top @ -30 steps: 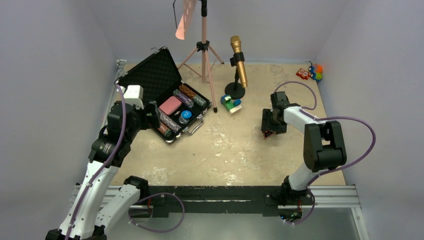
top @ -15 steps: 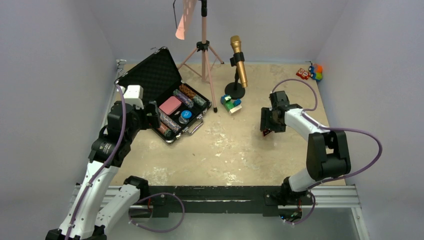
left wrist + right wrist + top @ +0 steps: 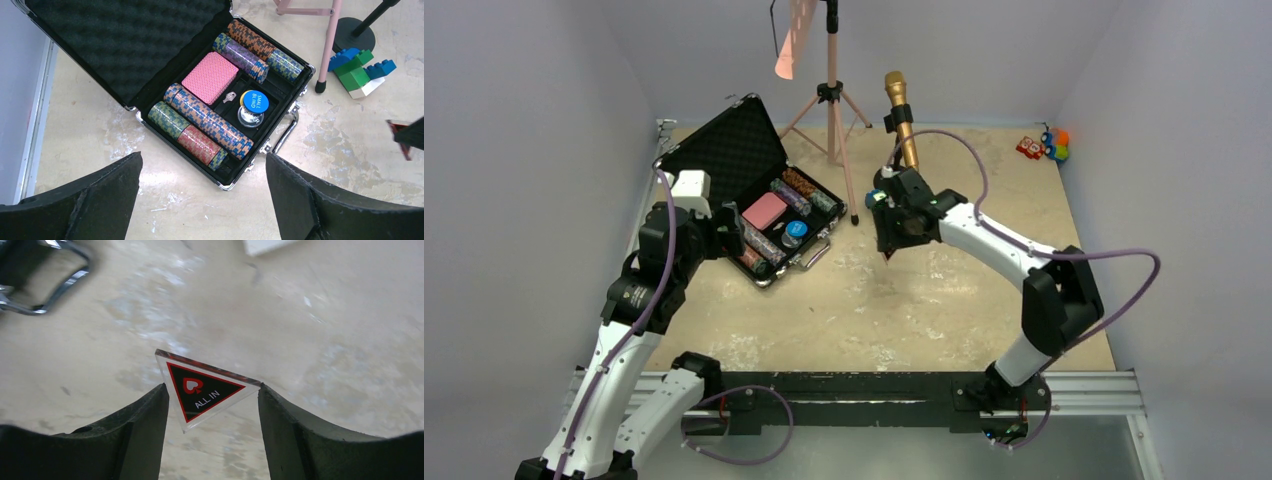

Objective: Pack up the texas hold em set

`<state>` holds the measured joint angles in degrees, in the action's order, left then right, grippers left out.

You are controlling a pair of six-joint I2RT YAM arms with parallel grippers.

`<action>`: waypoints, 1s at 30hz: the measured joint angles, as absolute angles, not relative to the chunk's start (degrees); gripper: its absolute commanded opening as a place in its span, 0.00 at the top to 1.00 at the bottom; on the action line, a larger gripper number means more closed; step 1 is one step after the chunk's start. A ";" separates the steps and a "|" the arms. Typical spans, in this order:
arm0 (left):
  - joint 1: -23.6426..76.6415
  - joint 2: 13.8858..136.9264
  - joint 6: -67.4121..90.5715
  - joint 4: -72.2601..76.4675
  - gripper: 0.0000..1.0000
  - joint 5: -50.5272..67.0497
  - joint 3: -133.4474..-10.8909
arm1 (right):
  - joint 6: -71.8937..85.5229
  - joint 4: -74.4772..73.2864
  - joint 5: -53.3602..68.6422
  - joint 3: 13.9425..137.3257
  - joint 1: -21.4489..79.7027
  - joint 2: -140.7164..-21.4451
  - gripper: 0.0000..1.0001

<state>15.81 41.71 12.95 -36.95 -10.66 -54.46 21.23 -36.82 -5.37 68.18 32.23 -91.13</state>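
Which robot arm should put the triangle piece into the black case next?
The right arm. The right gripper pinches the ALL IN triangle, close to the handle side of the case. The left gripper hangs open and empty above the case.

The triangular button (image 3: 205, 390) reads "ALL IN"; the blue button (image 3: 254, 101) reads "SMALL BLIND".
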 measured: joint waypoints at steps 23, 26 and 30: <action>15.81 41.21 12.93 -36.95 0.04 -11.16 -54.08 | 24.14 -30.79 2.90 124.25 46.59 -136.62 0.65; 15.81 41.21 12.93 -36.95 0.04 -11.16 -54.08 | 25.17 -28.42 2.98 124.38 46.61 -138.17 0.65; 15.81 41.23 12.93 -36.95 0.04 -11.16 -54.08 | 26.94 -25.26 2.68 125.62 46.61 -139.74 0.65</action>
